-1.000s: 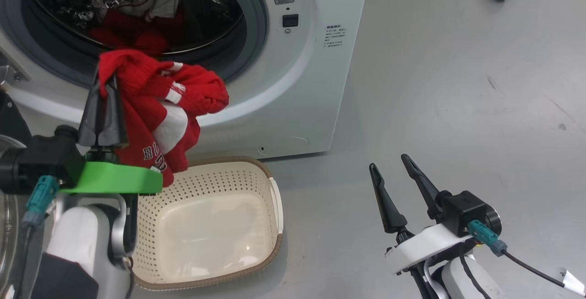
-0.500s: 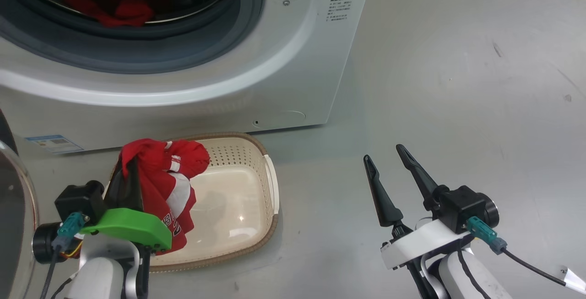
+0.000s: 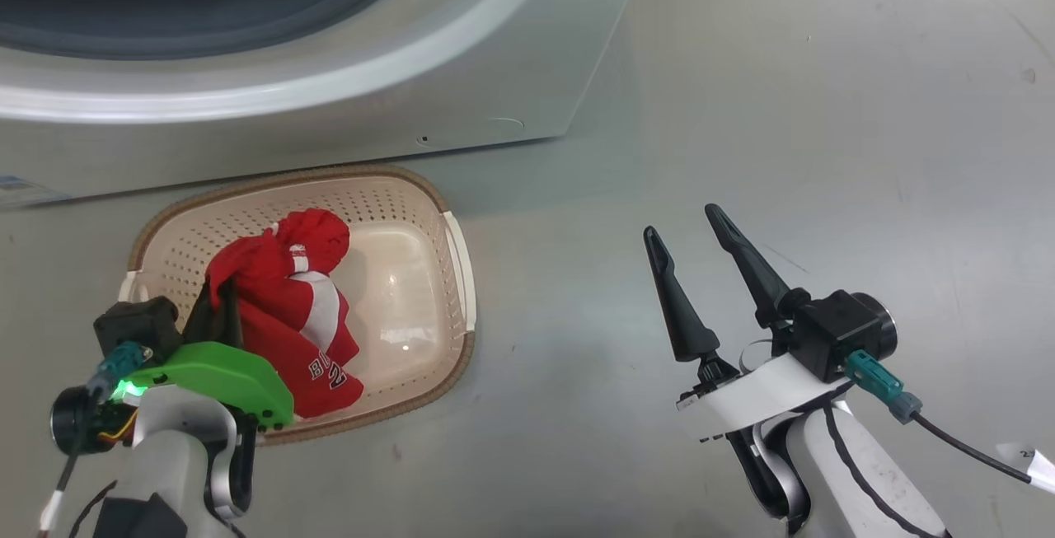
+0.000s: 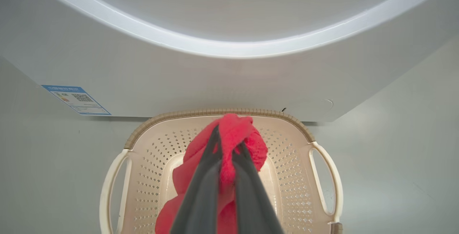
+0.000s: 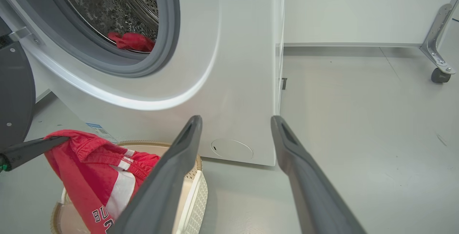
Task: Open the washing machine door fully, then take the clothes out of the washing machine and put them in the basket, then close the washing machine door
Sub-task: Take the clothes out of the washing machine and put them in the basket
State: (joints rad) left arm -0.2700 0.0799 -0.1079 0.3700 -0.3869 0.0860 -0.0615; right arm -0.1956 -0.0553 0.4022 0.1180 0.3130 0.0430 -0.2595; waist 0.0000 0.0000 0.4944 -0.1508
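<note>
My left gripper [image 3: 221,299] is shut on a red garment [image 3: 288,324] with white stripes and lettering. The garment hangs over the cream basket [image 3: 457,274], and its lower end reaches down inside. In the left wrist view the two fingers pinch the red fabric [image 4: 233,130] above the basket [image 4: 215,112]. The washing machine [image 5: 233,65] stands just behind, with more red clothes [image 5: 132,41] in its drum. The door [image 5: 14,90] is swung open at the left. My right gripper [image 3: 682,221] stands open over the floor to the right of the basket, with nothing between its fingers.
A blue sticker [image 4: 77,99] and a round cover [image 5: 231,149] sit low on the machine's front. A metal leg with a caster [image 5: 439,72] stands at the far right. Grey floor [image 3: 824,151] stretches out to the right of the machine.
The head camera has tilted down. My left gripper has carried the red garment down from the drum opening into the basket. The right gripper has stayed open in place.
</note>
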